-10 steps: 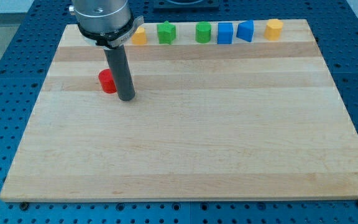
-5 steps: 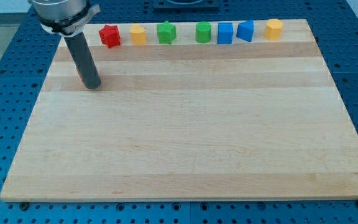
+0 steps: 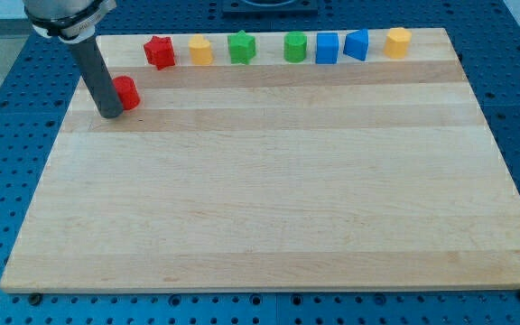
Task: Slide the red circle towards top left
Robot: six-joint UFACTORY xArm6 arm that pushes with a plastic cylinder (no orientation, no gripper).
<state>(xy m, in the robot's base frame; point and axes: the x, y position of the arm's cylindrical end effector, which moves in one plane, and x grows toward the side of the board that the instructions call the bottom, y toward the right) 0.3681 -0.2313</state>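
Note:
The red circle (image 3: 128, 92) sits on the wooden board (image 3: 269, 181) near its upper left. My tip (image 3: 110, 114) rests on the board just left of and slightly below the red circle, touching or nearly touching it. The dark rod hides the circle's left edge.
A row of blocks lies along the board's top edge: a red star (image 3: 159, 51), a yellow block (image 3: 201, 50), a green star (image 3: 241, 47), a green block (image 3: 295, 46), a blue cube (image 3: 327, 48), a blue wedge-like block (image 3: 357, 43) and a yellow block (image 3: 397, 41).
The rod has moved left across the board, from the red circle's right side to its left side. The red circle has shifted up and to the left.

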